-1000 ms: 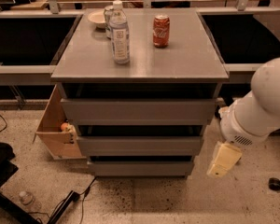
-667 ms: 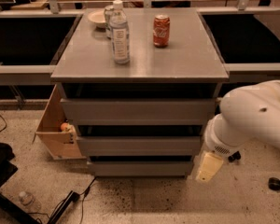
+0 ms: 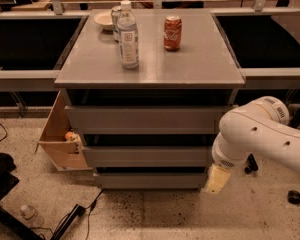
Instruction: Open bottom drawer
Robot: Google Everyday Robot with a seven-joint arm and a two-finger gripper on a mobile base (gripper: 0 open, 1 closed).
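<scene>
The bottom drawer (image 3: 150,180) is the lowest grey flat front of the cabinet, just above the floor, and its front sits flush under the middle drawer front (image 3: 147,155). No interior shows. My gripper (image 3: 217,179) hangs from the white arm (image 3: 262,134) at the cabinet's lower right corner, level with the bottom drawer's right end and right beside it. I cannot tell whether it touches the drawer front.
On the grey cabinet top (image 3: 200,64) stand a water bottle (image 3: 128,34), a red soda can (image 3: 172,32) and a white bowl (image 3: 104,20). A tan wooden box (image 3: 60,139) leans at the cabinet's left. A small bottle (image 3: 27,214) and a cable (image 3: 72,216) lie on the speckled floor.
The arm has swung left and down, bringing the gripper from right of the cabinet to the bottom drawer's right end. The drawers have not moved.
</scene>
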